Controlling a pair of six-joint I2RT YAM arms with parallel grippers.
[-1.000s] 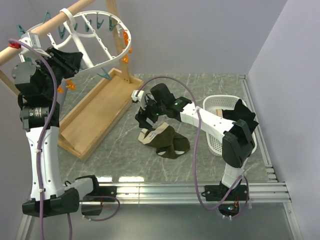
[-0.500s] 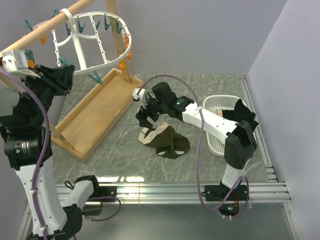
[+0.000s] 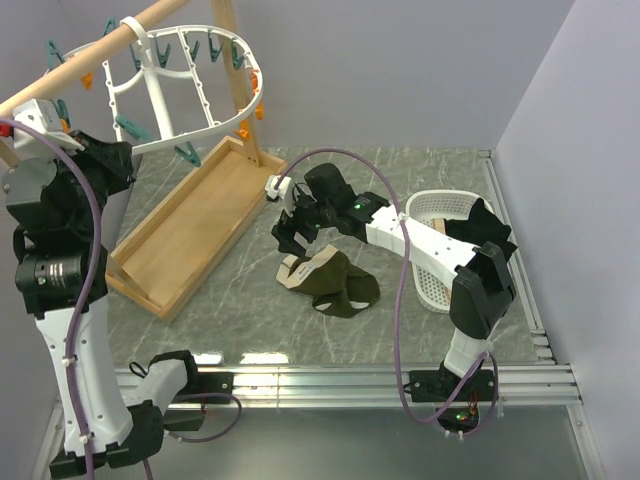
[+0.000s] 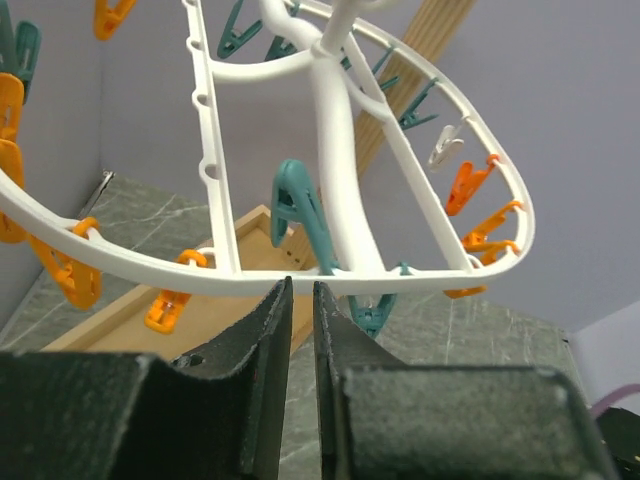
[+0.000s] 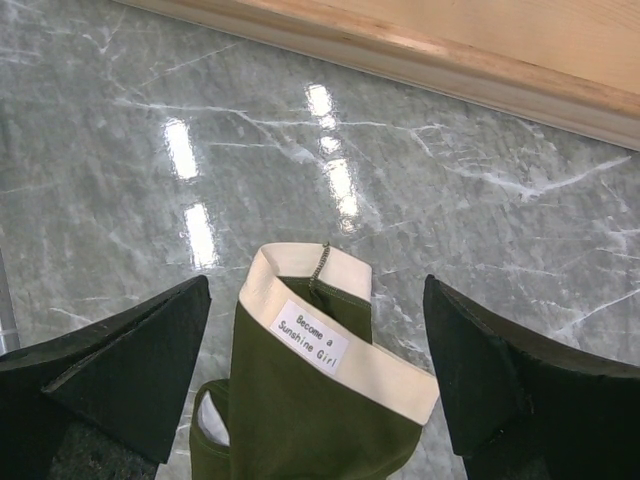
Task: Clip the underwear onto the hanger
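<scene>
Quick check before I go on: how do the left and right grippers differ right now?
Height: the left gripper is raised, close to the hanger rim; the right gripper is low over the underwear.
Jaws: the left gripper's are nearly together, with only a thin slit; the right gripper's stand wide, straddling the underwear's beige band.
Shared: neither holds anything.

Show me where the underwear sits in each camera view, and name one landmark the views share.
Top external: underwear mid-picture, just below the right gripper.
Left wrist: not in it.
Right wrist: bottom centre, between the wide-open fingers.
Shared landmark: the wooden tray, along the top of the right wrist view, behind the hanger in the left wrist view.
</scene>
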